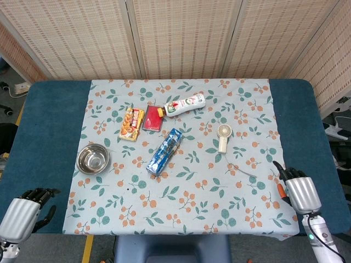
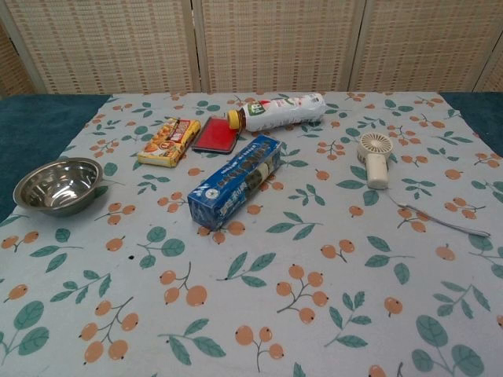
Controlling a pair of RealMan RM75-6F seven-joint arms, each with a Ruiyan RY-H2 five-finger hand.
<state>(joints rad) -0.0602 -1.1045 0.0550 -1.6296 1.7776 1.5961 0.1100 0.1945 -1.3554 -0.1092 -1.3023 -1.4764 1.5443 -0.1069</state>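
Observation:
My right hand [image 1: 299,192] hovers over the blue table top [image 1: 315,137] just off the floral cloth's right edge, near the front. It shows from the back with nothing gripped. A small orange bit sits at its inner side; I cannot tell what it is. A small white hand fan [image 1: 223,136] [image 2: 376,157] lies flat on the cloth, far to the hand's upper left. Its thin cord [image 1: 241,169] [image 2: 440,221] trails toward the hand. My left hand [image 1: 22,211] hangs empty at the table's front left corner. The chest view shows neither hand.
On the cloth lie a white bottle [image 1: 184,104] [image 2: 283,110] with an orange cap, a red flat case [image 1: 153,118], a yellow snack pack [image 1: 131,123], a blue box [image 1: 165,150] [image 2: 236,181] and a steel bowl [image 1: 92,159] [image 2: 57,185]. Wicker screens stand behind the table.

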